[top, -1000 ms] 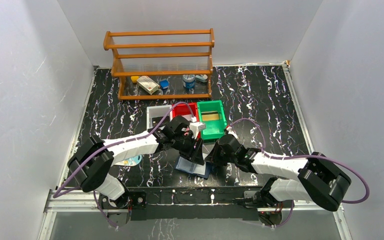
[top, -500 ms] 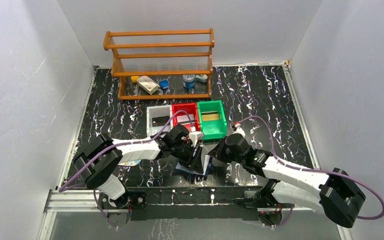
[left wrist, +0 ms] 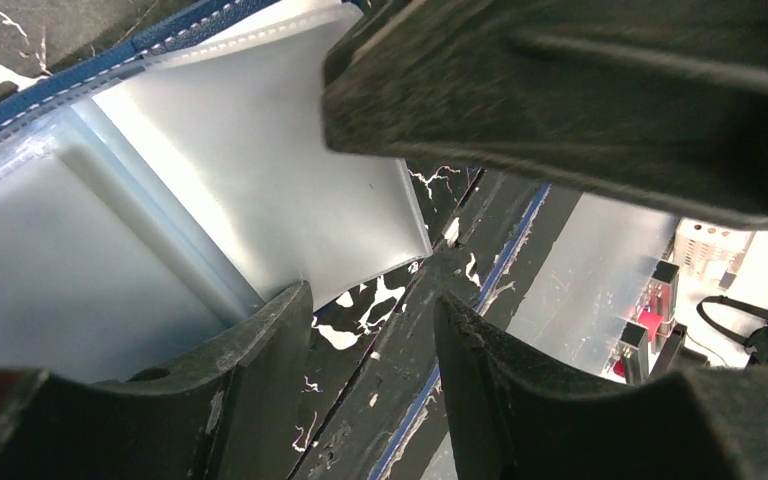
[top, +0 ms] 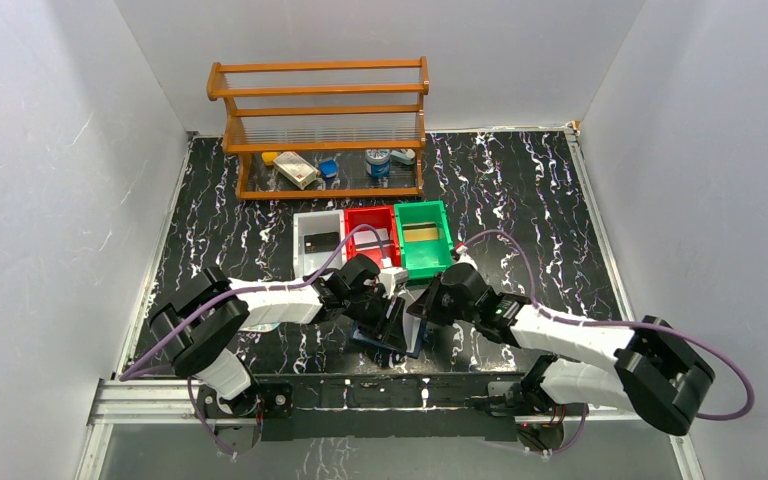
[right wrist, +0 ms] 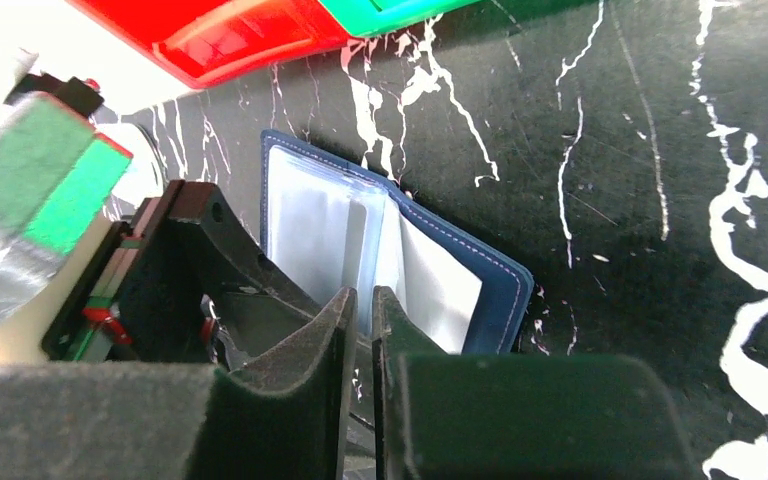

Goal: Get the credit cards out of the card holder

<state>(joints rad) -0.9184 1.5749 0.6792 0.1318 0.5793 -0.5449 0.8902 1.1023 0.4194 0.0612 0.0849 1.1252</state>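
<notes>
— At the near edge of the table, between our two arms, the card holder lies opened flat. Its navy cover is down and its clear sleeves fan upward.

— Do we have a card out?

— Yes, three, in the trays. The sleeves look pale and blank from both wrist views, and we cannot tell whether cards sit inside them.

— And our claws?

— Our right claw is narrowed to a slit at the edge of one clear leaf. It may be pinching that leaf or a card edge, but we cannot tell which, or whether it grips at all. Our left claw stands partly open with only bare table showing between its fingers. One finger seems to lie against the sleeves, perhaps to pin the holder.

— Farther back?

— Just beyond stand the grey tray, red tray and green tray, side by side. There are cards inside, one in each. Behind them is the wooden rack.

— So where are we?

— We judge the holder is opened and the extraction under way. As far as we can see, three cards are already drawn out.
</notes>
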